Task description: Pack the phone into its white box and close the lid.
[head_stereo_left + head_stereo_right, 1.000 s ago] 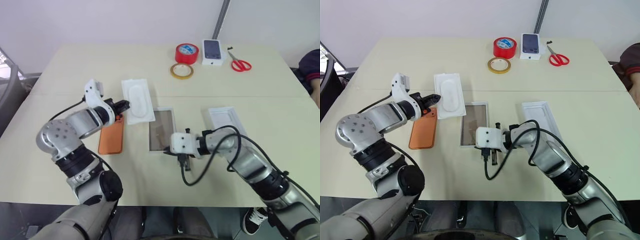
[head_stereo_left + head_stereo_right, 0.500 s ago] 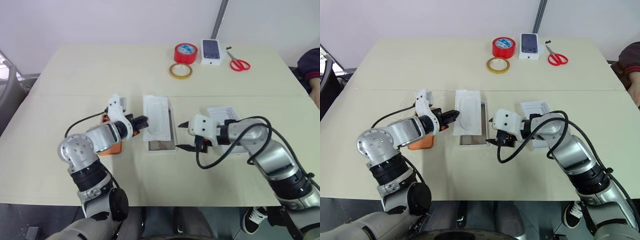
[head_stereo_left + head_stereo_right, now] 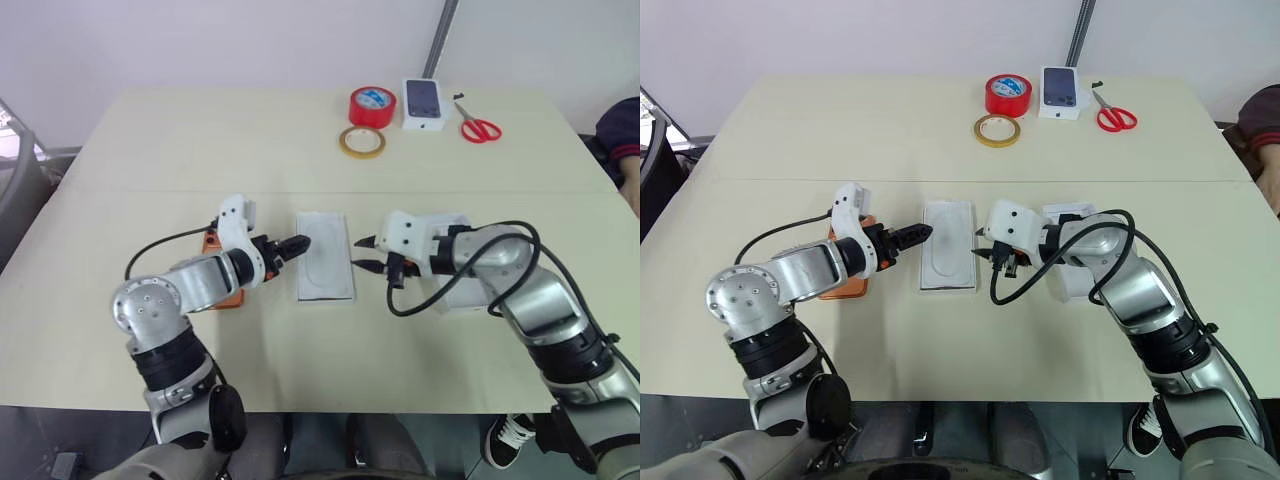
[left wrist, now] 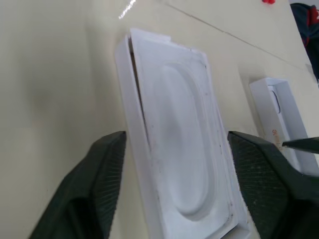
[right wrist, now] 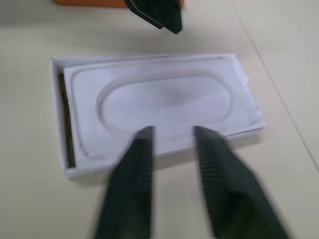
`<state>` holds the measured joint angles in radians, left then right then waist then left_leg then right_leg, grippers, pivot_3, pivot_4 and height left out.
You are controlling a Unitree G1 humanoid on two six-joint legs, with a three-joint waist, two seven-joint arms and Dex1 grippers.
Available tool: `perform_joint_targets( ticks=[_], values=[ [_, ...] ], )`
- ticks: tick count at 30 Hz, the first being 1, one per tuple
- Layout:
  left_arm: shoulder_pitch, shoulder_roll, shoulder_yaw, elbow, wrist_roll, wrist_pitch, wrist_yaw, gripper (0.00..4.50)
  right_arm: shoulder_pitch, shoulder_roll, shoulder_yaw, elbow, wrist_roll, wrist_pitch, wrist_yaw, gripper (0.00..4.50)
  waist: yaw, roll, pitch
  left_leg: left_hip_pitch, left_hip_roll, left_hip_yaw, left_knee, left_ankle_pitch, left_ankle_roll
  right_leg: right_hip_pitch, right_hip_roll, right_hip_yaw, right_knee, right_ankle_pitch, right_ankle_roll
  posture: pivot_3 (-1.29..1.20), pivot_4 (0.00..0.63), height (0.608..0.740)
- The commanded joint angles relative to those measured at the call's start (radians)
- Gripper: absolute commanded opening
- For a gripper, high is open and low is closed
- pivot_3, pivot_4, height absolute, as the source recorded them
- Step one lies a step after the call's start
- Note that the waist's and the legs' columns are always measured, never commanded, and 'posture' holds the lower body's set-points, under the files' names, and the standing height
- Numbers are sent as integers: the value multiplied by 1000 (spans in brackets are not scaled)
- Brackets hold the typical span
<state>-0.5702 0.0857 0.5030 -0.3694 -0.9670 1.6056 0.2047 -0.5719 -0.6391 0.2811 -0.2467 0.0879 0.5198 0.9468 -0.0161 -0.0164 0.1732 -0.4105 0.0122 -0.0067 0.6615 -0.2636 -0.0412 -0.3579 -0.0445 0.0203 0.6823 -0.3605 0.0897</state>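
Two grippers meet over mid-worktop point(image 3: 150, 140). Left gripper point(image 3: 292, 246): fingers point(image 4: 102, 184) spread wide, flanking the near end of a white moulded insert point(image 3: 325, 265), clamped on nothing. Right gripper point(image 3: 364, 254): fingers apart too, empty, tips just off the insert's right edge.

I see the insert, with its oval recess, lying flat on a shallow tray, a dark gap along one side.

The phone point(image 3: 852, 289) lies flat on the worktop under my left forearm, mostly hidden and well outside any tray. The white box point(image 3: 458, 300) sits under the right forearm, to the right of the insert.

Far edge: red tape roll point(image 3: 373, 105), tan tape ring point(image 3: 363, 142), small printed carton point(image 3: 425, 103), red-handled scissors point(image 3: 480, 128).
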Motion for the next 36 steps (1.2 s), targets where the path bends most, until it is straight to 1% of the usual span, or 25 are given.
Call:
perform_joint_targets(
  ticks=[1,2,4,6,8,10,13,17,23,29,31,34,35,36],
  values=[
    [9,134,-72,-87,14,-39,-108,3454,-57,46,32,30,-30,0,-31,44,-1,0,0,0,0,0,0,0,0,0,0,0,0,0,0,0,150,736],
    [40,208,-127,-112,40,-102,-171,3454,-72,63,48,51,-45,-3,-43,44,-3,0,0,0,0,0,-1,0,0,0,0,0,0,0,0,0,150,736],
    [140,376,-241,-166,142,-320,-357,3454,-115,113,86,122,-90,-4,-82,44,-8,0,0,0,0,1,-2,0,-1,-1,0,1,0,0,0,0,150,736],
    [241,471,-286,-182,220,-525,-515,3454,-137,140,119,166,-125,-25,-96,44,-7,1,0,1,0,2,-4,1,-2,-2,0,2,0,0,0,0,150,736],
    [343,554,-323,-181,306,-713,-654,3454,-144,154,149,189,-139,-43,-80,44,2,1,0,1,0,2,-5,2,-3,-3,0,2,-1,0,-1,0,150,736],
    [427,603,-330,-179,352,-848,-768,3454,-142,154,186,202,-158,-82,-51,44,3,1,0,1,0,2,-6,2,-3,-2,-1,1,-2,0,-1,0,150,736],
    [500,628,-292,-170,341,-943,-878,3454,-128,152,222,205,-164,-109,-5,44,6,1,0,1,-1,2,-8,1,-2,-2,-3,1,-2,0,-1,0,150,736],
    [559,674,-278,-162,366,-1007,-955,3454,-102,134,252,171,-159,-121,65,44,-1,1,0,1,-1,2,-9,-1,3,-3,-3,1,-2,0,-1,0,150,736],
    [575,676,-272,-139,381,-1035,-958,3454,-79,118,265,146,-176,-120,106,44,-2,1,0,1,-1,2,-10,-3,5,-3,-3,1,-2,0,-1,0,150,736],
    [583,660,-257,-116,387,-1038,-939,3454,-44,77,246,46,-118,-123,197,44,-1,1,0,1,0,2,-10,-3,6,-3,-3,1,-2,0,-1,0,150,736],
    [584,657,-249,-107,390,-1032,-927,3454,-45,80,236,45,-124,-130,187,44,-2,1,0,1,0,1,-10,-3,6,-3,-3,1,-2,0,-1,0,150,736],
    [562,643,-207,-68,391,-973,-841,3454,-94,145,188,103,-151,-108,76,44,-5,1,0,1,0,1,-10,-3,6,-4,-2,1,-1,0,-1,0,150,736],
    [543,630,-172,-46,358,-914,-793,3454,-113,170,169,121,-154,-96,41,44,-6,1,0,2,0,1,-10,-3,6,-4,-2,1,-1,0,-1,0,150,736],
    [524,620,-137,-22,339,-861,-743,3717,-131,195,150,133,-152,-80,12,14,-6,1,0,2,0,1,-10,-3,6,-4,-2,1,0,0,-1,0,150,736]
  ],
)
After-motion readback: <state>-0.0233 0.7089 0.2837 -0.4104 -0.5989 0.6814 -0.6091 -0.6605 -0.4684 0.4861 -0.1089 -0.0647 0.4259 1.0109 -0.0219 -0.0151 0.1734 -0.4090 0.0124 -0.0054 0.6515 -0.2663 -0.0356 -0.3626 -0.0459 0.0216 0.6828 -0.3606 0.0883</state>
